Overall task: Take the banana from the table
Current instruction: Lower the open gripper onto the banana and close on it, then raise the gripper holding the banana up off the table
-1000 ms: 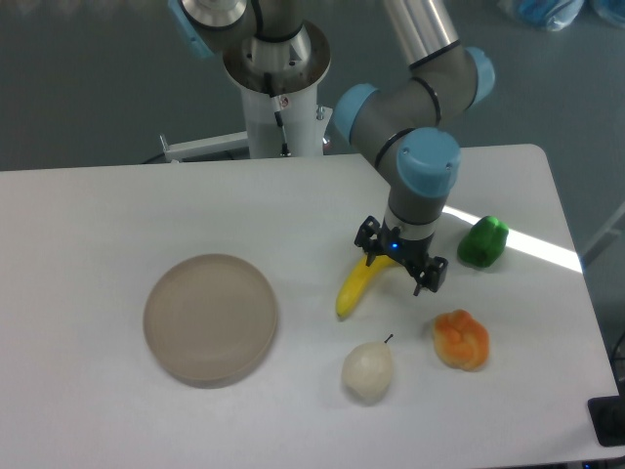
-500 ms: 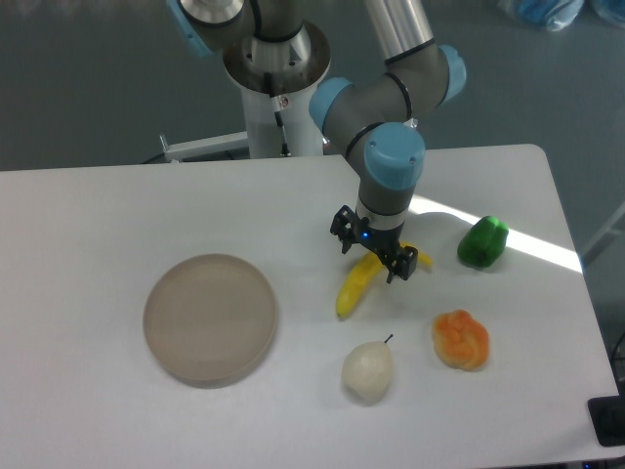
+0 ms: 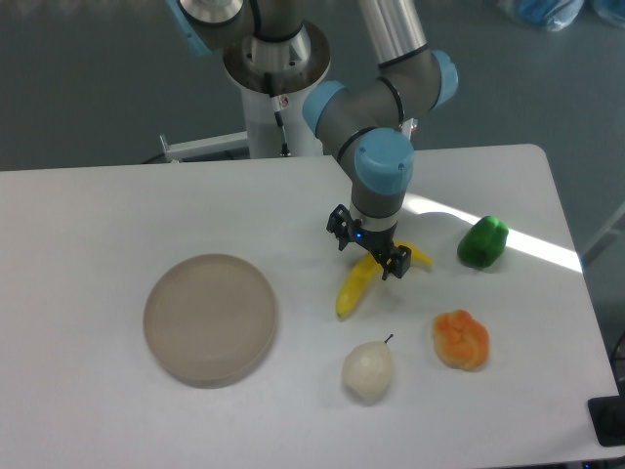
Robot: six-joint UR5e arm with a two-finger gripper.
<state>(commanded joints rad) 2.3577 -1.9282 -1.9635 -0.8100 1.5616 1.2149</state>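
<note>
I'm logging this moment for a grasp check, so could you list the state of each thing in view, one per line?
banana: lying flat on the table, not lifted.
claw: open, poised over the banana's middle, fingers either side.
pear: on the table, stem pointing up-right, untouched.
orange fruit: resting on the table, apart from the others.
green pepper: resting near the table's right edge.
plate: empty, flat on the table.
table: bearing everything.

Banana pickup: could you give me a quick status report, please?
Gripper open, straddling the banana's middle. Banana flat on the table, not lifted. Pear and orange fruit nearby, not in the way.
</note>
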